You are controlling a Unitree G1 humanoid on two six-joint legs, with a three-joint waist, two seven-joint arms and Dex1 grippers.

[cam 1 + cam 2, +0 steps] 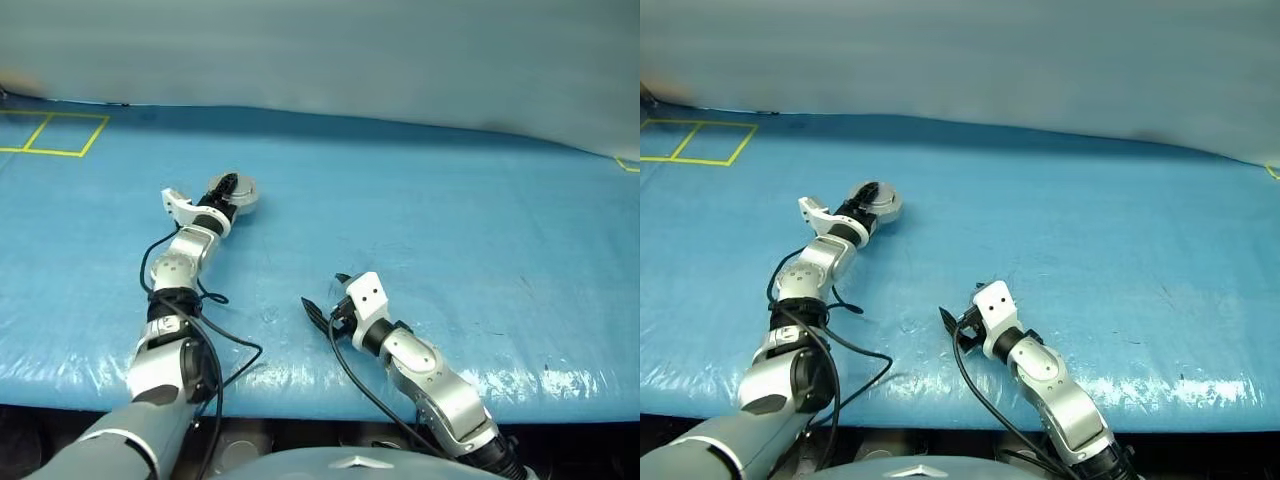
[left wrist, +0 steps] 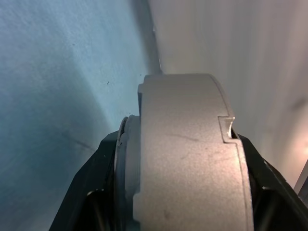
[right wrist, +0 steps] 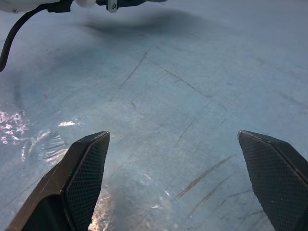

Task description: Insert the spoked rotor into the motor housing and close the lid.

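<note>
My left gripper reaches far out over the blue table and is shut on the motor housing, a round grey case. In the left wrist view the housing stands edge-on between the two black fingers. A thinner grey disc, the lid, lies closed flat against its side. The spoked rotor is hidden. The housing hangs above the table. My right gripper is open and empty near the table's front edge, its fingers wide apart over bare cover.
A blue plastic sheet covers the whole table, wrinkled and glossy along the front edge. Yellow tape lines mark squares at the far left. A pale wall runs behind the table. Black cables hang along my left arm.
</note>
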